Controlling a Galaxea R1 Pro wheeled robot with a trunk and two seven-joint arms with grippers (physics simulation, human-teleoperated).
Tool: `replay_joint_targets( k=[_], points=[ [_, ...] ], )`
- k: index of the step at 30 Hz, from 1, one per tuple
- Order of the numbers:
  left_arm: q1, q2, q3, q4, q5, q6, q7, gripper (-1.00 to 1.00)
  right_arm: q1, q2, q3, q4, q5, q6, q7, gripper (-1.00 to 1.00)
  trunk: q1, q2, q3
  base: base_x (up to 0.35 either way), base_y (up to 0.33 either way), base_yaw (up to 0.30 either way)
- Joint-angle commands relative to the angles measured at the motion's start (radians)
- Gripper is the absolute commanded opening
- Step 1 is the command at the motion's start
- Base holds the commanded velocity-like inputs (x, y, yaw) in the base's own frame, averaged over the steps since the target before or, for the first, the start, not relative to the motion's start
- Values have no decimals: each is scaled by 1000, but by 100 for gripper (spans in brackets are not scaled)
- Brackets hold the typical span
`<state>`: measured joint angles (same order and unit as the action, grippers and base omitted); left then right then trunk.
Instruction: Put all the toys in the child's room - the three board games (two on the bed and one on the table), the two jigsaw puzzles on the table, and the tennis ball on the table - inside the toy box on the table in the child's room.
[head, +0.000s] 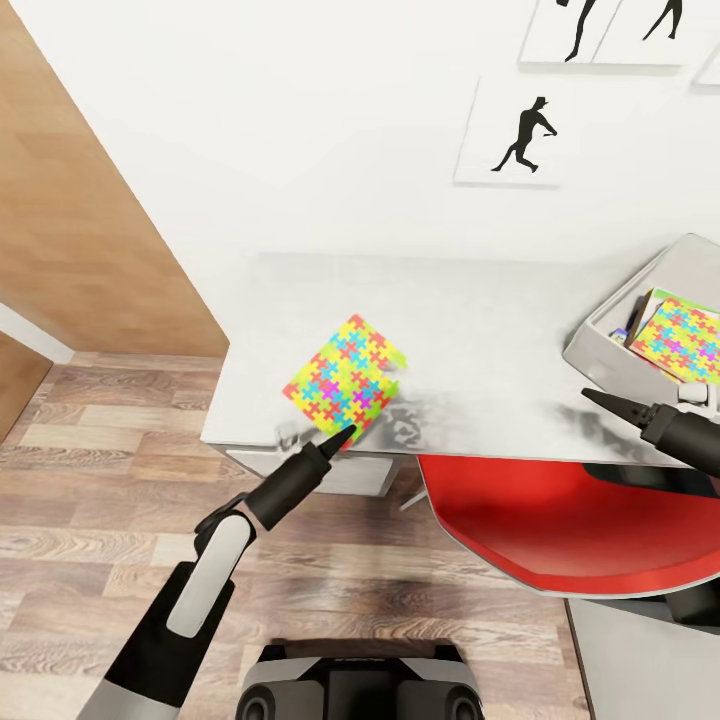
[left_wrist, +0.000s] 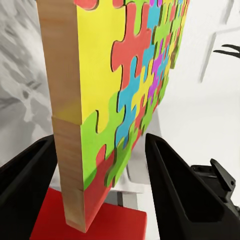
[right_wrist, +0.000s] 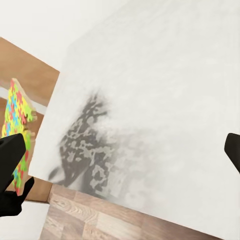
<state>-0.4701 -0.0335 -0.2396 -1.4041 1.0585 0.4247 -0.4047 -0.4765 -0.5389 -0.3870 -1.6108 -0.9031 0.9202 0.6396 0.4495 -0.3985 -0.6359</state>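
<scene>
Multicoloured jigsaw puzzle (head: 346, 380) clamped in left pincer (head: 345, 434), tilted

No words, brand names, numbers or labels can be read anywhere. The jigsaw puzzle (head: 345, 380) above the table (head: 480, 340) carries only coloured interlocking pieces, as does the second puzzle (head: 682, 342) in the toy box (head: 610, 335). The wall prints (head: 515, 135) show black figure silhouettes with no lettering. A game box edge beside that second puzzle is too small to read.
</scene>
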Motion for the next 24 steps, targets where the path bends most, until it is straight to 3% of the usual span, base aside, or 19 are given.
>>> replay_joint_targets(
  k=[1, 9, 15, 24],
  points=[
    [0, 0, 1, 0, 9, 9, 3, -100, -1, 0, -1, 0, 1, 6, 4, 100, 1, -2, -1, 0, 0, 0],
    [-22, -24, -7, -6, 37, 41, 60, -100, -1, -1, -3, 0, 1, 7, 7, 100, 1, -2, -1, 0, 0, 0],
    [-44, -60, -10, -8, 45, 86, 113, -100, -1, -1, -4, 0, 1, 16, 17, 100, 1, -2, 1, 0, 0, -14],
    [-41, -73, -15, -35, 50, 102, 126, -100, -1, -2, -18, 0, 1, 33, 21, 100, 1, -2, 9, 0, 0, -63]
  ],
)
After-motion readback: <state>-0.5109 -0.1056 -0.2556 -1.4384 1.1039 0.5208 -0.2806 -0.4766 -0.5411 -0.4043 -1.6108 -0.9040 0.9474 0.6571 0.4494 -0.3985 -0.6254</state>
